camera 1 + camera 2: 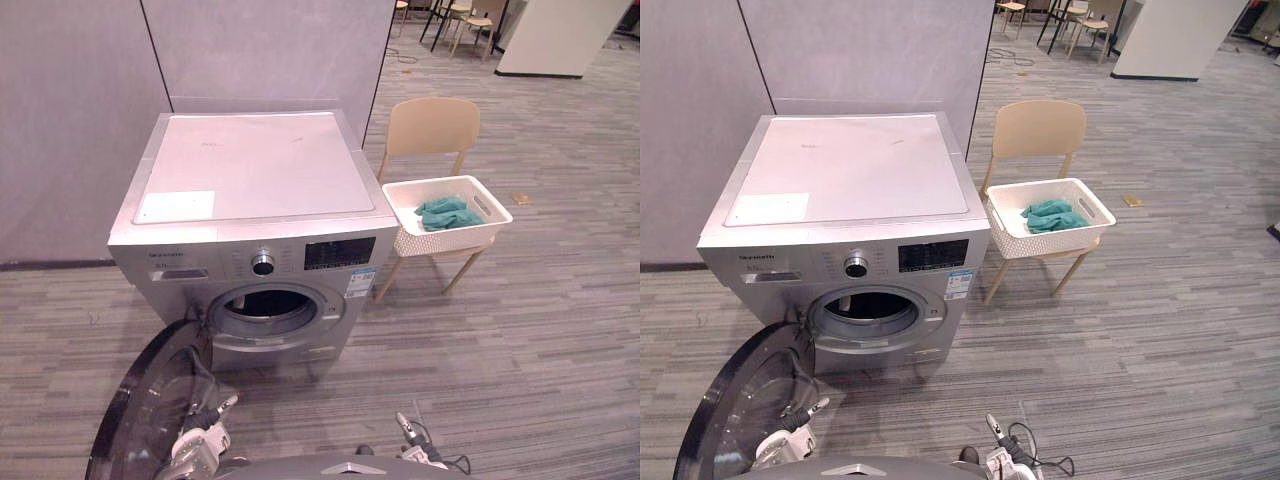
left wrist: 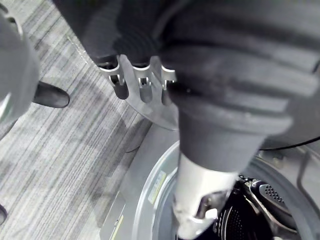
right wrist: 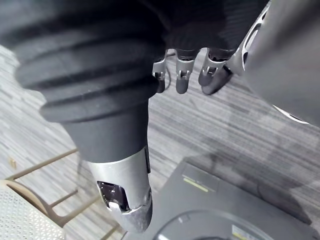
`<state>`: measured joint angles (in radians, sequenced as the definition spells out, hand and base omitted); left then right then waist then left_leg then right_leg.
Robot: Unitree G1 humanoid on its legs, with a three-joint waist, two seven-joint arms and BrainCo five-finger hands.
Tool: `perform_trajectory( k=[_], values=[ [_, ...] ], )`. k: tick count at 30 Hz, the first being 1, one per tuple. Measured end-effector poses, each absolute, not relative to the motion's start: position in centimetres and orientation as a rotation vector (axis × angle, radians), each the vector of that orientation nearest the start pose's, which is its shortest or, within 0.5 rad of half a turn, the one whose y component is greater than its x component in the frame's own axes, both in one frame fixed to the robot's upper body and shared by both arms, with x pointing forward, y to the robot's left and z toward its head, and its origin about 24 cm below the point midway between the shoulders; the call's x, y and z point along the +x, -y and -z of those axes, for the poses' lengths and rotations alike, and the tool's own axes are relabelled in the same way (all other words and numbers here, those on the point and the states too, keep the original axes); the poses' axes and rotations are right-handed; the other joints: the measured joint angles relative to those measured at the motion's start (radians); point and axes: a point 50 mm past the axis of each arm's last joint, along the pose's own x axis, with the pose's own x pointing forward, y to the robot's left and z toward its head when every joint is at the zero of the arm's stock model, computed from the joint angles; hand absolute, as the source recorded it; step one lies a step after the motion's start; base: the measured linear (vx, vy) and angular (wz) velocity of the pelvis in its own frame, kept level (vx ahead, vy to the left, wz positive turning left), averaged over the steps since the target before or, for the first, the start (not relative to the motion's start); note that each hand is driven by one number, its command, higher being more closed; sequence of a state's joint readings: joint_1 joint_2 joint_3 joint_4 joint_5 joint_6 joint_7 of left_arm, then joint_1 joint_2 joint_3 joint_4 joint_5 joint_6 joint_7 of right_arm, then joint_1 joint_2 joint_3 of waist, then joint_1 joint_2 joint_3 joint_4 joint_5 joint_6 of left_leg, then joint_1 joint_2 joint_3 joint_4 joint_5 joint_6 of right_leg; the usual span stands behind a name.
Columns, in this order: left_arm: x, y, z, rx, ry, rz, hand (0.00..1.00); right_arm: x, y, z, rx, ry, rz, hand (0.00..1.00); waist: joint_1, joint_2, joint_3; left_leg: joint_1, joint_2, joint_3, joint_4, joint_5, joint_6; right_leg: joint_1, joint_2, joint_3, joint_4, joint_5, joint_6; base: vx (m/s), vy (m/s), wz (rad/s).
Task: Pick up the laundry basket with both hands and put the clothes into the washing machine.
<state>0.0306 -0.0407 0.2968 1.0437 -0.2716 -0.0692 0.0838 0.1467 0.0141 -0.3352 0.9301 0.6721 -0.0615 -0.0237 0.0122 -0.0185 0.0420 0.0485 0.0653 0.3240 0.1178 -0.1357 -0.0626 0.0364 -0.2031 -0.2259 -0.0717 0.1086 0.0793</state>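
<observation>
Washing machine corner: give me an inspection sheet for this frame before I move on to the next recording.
Surface: grey plank floor.
Job's things: washing machine, its door swung open; white laundry basket on a beige chair to the machine's right, teal clothes inside.
Clutter: small tan item on the floor past the chair.
Hands: left hand and right hand hang low, fingers relaxed, holding nothing.
Cables: black ones by the right hand; more on the floor far back.
Surroundings: grey partition behind the machine; more chairs far back.
</observation>
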Motion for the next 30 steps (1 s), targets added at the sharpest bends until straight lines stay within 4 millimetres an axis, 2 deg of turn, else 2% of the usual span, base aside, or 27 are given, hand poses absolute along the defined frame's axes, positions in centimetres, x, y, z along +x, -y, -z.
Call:
perform_trajectory(
  k=[1, 3, 5, 6, 8, 9, 10, 11, 12, 13, 14, 15, 17, 18, 19, 20, 21, 22, 23, 24, 25, 27, 28, 29, 30],
  values=[
    [11.3, -17.7, 15.8, -0.379, -0.986, -0.489, 0.00, 8.5, 20.4, 15.6, 0.721, -0.861, 0.744, 0.00, -0.001, -0.004, -0.002, 0.007, 0.001, 0.004, -0.003, 0.000, -0.001, -0.008, 0.000, 0.003, 0.017, -0.010, 0.000, 0.06, 0.037, -0.20],
    [11.1, -17.3, 16.0, -0.384, -1.001, -0.484, 0.00, 8.6, 21.0, 15.5, 0.704, -0.854, 0.744, 0.00, -0.005, 0.022, 0.005, 0.020, 0.012, 0.022, 0.002, -0.004, -0.004, -0.081, 0.000, 0.025, 0.152, -0.065, -0.004, 0.08, 0.015, -0.26],
    [11.2, -17.2, 16.0, -0.382, -1.006, -0.481, 0.00, 8.8, 21.5, 15.4, 0.700, -0.842, 0.745, 0.00, 0.004, 0.033, 0.017, 0.045, 0.020, 0.055, 0.000, 0.000, -0.001, -0.160, -0.001, 0.042, 0.313, -0.102, -0.009, 0.07, -0.007, -0.60],
    [11.0, -17.3, 16.1, -0.380, -1.015, -0.485, 0.00, 8.9, 21.5, 15.4, 0.709, -0.838, 0.743, 0.00, 0.002, 0.022, 0.032, 0.063, 0.020, 0.062, 0.000, 0.000, -0.002, -0.192, -0.003, 0.052, 0.391, -0.115, -0.019, 0.01, -0.020, -0.62],
    [11.0, -17.5, 16.1, -0.375, -1.014, -0.484, 0.00, 8.5, 21.4, 15.6, 0.698, -0.861, 0.736, 0.00, -0.002, 0.019, 0.033, 0.076, 0.020, 0.060, 0.000, -0.008, -0.002, -0.213, -0.005, 0.043, 0.432, -0.115, -0.020, -0.03, -0.021, -0.46],
    [11.3, -17.6, 16.0, -0.362, -1.013, -0.477, 0.00, 8.2, 21.3, 15.8, 0.692, -0.878, 0.736, 0.00, -0.010, 0.009, 0.035, 0.077, 0.015, 0.064, 0.004, -0.024, 0.002, -0.216, -0.010, 0.005, 0.401, -0.115, -0.021, -0.03, -0.006, -0.46],
    [11.3, -17.7, 16.0, -0.359, -1.013, -0.477, 0.00, 7.9, 21.4, 15.9, 0.688, -0.892, 0.738, 0.00, -0.014, 0.012, 0.031, 0.075, 0.017, 0.073, 0.003, -0.024, 0.003, -0.210, -0.017, -0.019, 0.369, -0.120, -0.031, -0.03, -0.031, -0.48],
    [11.3, -17.8, 16.0, -0.355, -1.015, -0.477, 0.00, 8.2, 21.3, 16.0, 0.691, -0.898, 0.733, 0.00, -0.015, 0.017, 0.037, 0.068, 0.020, 0.098, 0.001, -0.020, 0.008, -0.207, -0.046, -0.067, 0.347, -0.163, -0.073, -0.06, -0.062, -0.36],
    [11.3, -17.6, 16.1, -0.352, -1.020, -0.467, 0.00, 7.9, 21.5, 16.1, 0.697, -0.909, 0.751, 0.00, -0.031, 0.023, 0.048, 0.069, 0.026, 0.121, -0.002, -0.012, 0.008, -0.218, -0.092, -0.144, 0.409, -0.186, -0.102, -0.05, -0.070, -0.31],
    [11.4, -17.6, 16.0, -0.329, -1.019, -0.445, 0.00, 7.2, 21.6, 16.3, 0.717, -0.924, 0.784, 0.00, -0.040, 0.026, 0.052, 0.073, 0.033, 0.125, -0.005, -0.007, 0.001, -0.231, -0.131, -0.176, 0.469, -0.201, -0.105, -0.03, -0.057, -0.23],
    [11.1, -17.9, 16.1, -0.288, -1.031, -0.419, 0.00, 6.5, 21.9, 16.4, 0.728, -0.936, 0.820, 0.00, -0.048, 0.030, 0.053, 0.083, 0.052, 0.135, -0.013, 0.000, -0.013, -0.233, -0.166, -0.199, 0.513, -0.208, -0.101, 0.03, -0.089, -0.31],
    [10.7, -18.2, 16.1, -0.264, -1.040, -0.411, 0.00, 6.0, 22.0, 16.5, 0.739, -0.944, 0.843, 0.00, -0.044, 0.031, 0.053, 0.098, 0.068, 0.149, -0.029, 0.010, -0.034, -0.231, -0.179, -0.207, 0.514, -0.208, -0.093, 0.06, -0.176, -0.55],
    [9.9, -19.2, 16.2, -0.229, -1.058, -0.414, 0.00, 5.5, 21.9, 16.6, 0.747, -0.954, 0.855, 0.00, -0.038, 0.019, 0.051, 0.116, 0.102, 0.172, -0.045, 0.022, -0.084, -0.227, -0.189, -0.200, 0.486, -0.182, -0.055, 0.05, -0.258, -0.53],
    [9.4, -20.0, 16.2, -0.217, -1.063, -0.434, 0.00, 4.9, 21.5, 16.8, 0.756, -0.973, 0.862, 0.00, -0.045, -0.014, 0.046, 0.123, 0.109, 0.174, -0.049, 0.020, -0.129, -0.206, -0.196, -0.200, 0.438, -0.140, 0.014, 0.10, -0.395, -0.35],
    [9.1, -19.9, 16.4, -0.243, -1.076, -0.453, 0.00, 3.9, 22.0, 16.9, 0.748, -1.001, 0.890, 0.00, -0.046, 0.001, 0.045, 0.145, 0.154, 0.162, -0.048, 0.026, -0.160, -0.182, -0.148, -0.217, 0.415, -0.162, 0.053, 0.12, -0.414, -0.33],
    [8.8, -19.5, 16.5, -0.262, -1.084, -0.453, 0.00, 3.6, 22.4, 16.9, 0.743, -1.000, 0.901, 0.00, -0.045, 0.021, 0.042, 0.145, 0.177, 0.127, -0.047, 0.037, -0.160, -0.176, -0.111, -0.225, 0.397, -0.175, 0.041, 0.21, -0.374, -0.46],
    [8.7, -18.6, 16.6, -0.292, -1.090, -0.445, 0.00, 3.8, 23.3, 16.7, 0.726, -0.989, 0.907, 0.00, -0.045, 0.069, 0.045, 0.142, 0.231, 0.094, -0.022, 0.039, -0.176, -0.180, -0.061, -0.222, 0.414, -0.207, 0.019, 0.18, -0.259, -0.36],
    [8.7, -18.3, 16.7, -0.299, -1.092, -0.441, 0.00, 4.0, 23.9, 16.5, 0.714, -0.980, 0.910, 0.00, -0.050, 0.069, 0.055, 0.135, 0.249, 0.082, 0.006, 0.043, -0.177, -0.182, -0.047, -0.222, 0.426, -0.227, 0.012, 0.22, -0.426, -0.41],
    [8.8, -18.1, 16.6, -0.304, -1.088, -0.438, 0.00, 3.9, 24.3, 16.4, 0.705, -0.980, 0.914, 0.00, -0.053, 0.074, 0.054, 0.101, 0.285, 0.055, 0.093, 0.061, -0.168, -0.182, -0.018, -0.217, 0.436, -0.254, -0.003, 0.19, -0.465, -0.31],
    [8.6, -18.3, 16.7, -0.297, -1.091, -0.441, 0.00, 3.8, 24.4, 16.5, 0.698, -0.995, 0.915, 0.00, -0.053, 0.076, 0.054, 0.051, 0.328, 0.015, 0.212, 0.086, -0.136, -0.164, 0.014, -0.216, 0.418, -0.266, -0.016, 0.17, -0.463, -0.30],
    [8.6, -18.3, 16.6, -0.293, -1.087, -0.439, 0.00, 3.7, 24.3, 16.5, 0.696, -1.002, 0.913, 0.00, -0.052, 0.076, 0.054, 0.025, 0.347, -0.005, 0.271, 0.104, -0.110, -0.149, 0.027, -0.215, 0.401, -0.268, -0.020, 0.15, -0.343, -0.26],
    [9.0, -18.9, 16.1, -0.277, -1.027, -0.448, 0.00, 4.1, 24.1, 16.6, 0.685, -1.010, 0.887, 0.00, -0.045, 0.078, 0.063, -0.089, 0.425, -0.069, 0.508, 0.262, 0.081, -0.070, 0.101, -0.206, 0.316, -0.269, -0.051, 0.16, -0.317, -0.31],
    [9.1, -19.1, 16.1, -0.277, -1.016, -0.456, 0.00, 4.3, 24.0, 16.6, 0.677, -1.013, 0.872, 0.00, -0.039, 0.077, 0.066, -0.117, 0.440, -0.092, 0.563, 0.293, 0.092, -0.048, 0.120, -0.193, 0.291, -0.266, -0.063, 0.20, -0.280, -0.46],
    [9.3, -19.3, 16.0, -0.275, -1.002, -0.461, 0.00, 4.8, 24.0, 16.5, 0.653, -1.016, 0.842, 0.00, -0.027, 0.078, 0.071, -0.179, 0.425, -0.141, 0.713, 0.216, 0.059, -0.016, 0.136, -0.173, 0.253, -0.262, -0.082, 0.22, -0.202, -0.48],
    [9.4, -19.4, 15.9, -0.276, -0.992, -0.465, 0.00, 5.5, 24.4, 16.3, 0.624, -1.008, 0.818, 0.00, -0.022, 0.076, 0.076, -0.241, 0.370, -0.162, 0.821, 0.113, 0.033, 0.018, 0.139, -0.161, 0.220, -0.253, -0.097, 0.22, -0.166, -0.43]
  ],
)
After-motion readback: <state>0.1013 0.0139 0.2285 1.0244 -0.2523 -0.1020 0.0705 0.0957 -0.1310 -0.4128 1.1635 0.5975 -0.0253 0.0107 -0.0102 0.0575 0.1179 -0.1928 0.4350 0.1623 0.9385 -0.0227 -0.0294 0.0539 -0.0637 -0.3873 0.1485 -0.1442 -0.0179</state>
